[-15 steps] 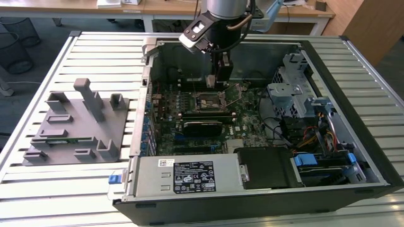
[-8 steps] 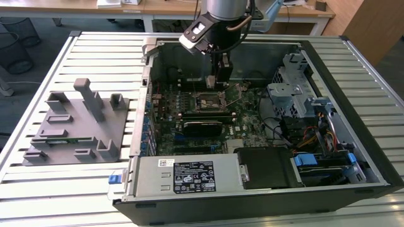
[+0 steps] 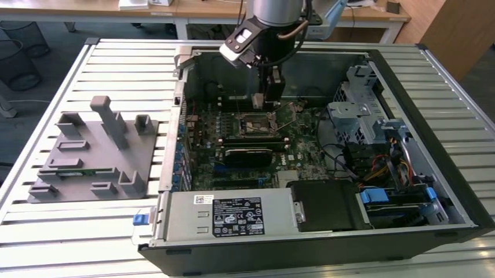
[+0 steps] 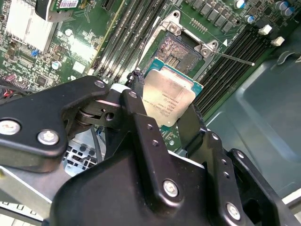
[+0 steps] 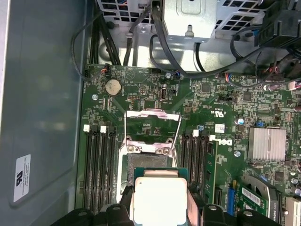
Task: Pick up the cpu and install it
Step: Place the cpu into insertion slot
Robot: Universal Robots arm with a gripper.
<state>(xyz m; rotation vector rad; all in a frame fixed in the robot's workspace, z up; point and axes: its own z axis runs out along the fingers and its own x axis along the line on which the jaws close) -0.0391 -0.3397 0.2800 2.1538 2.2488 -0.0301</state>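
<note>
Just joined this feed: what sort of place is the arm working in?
Probably a lab or workshop cell for PC assembly: an open computer case on a slatted metal table, a grey parts fixture beside it, office desks behind. The gripper holds the cpu near the open socket.

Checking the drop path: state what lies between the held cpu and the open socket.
Nothing: in the second wrist view the cpu, clamped in the gripper, hangs over the bare socket.

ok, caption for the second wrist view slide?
Claw grips the cpu by its edges, close to the open socket.
</note>
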